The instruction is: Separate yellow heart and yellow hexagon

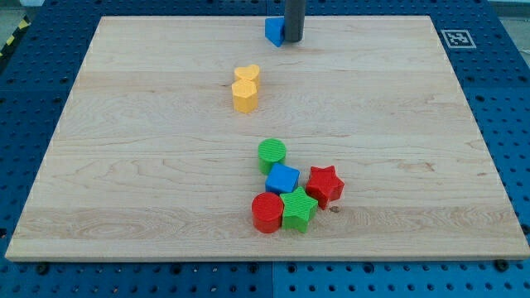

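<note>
— Where are the two yellow blocks?

— Left of centre, in the upper half of the wooden board (124,165). The yellow heart (247,75) sits toward the view's top, the yellow hexagon (244,95) just below it, and they are touching. Together they make one short column whose long axis runs from the view's top to its bottom, leaning slightly: the heart is a little to the right of the hexagon. The heart's lobed outline shows, but which way its point faces I cannot make out. Neither block has a clear long axis of its own.

— And you?

— My tip (293,40) is down near the board's top edge, right of the pair and well apart from them. I have no fingers to open or close, only the dark rod. A blue block (273,31) stands just on the view's left of the rod, touching it or nearly so; its shape is partly hidden.

— What else is on the board?

— A cluster toward the view's bottom, well below the yellow pair: a green cylinder (272,153) on top, a blue cube (282,178) under it, a red star (325,184) to the right, a green star (298,209) and a red cylinder (267,213) lowest. They are packed close together.
</note>
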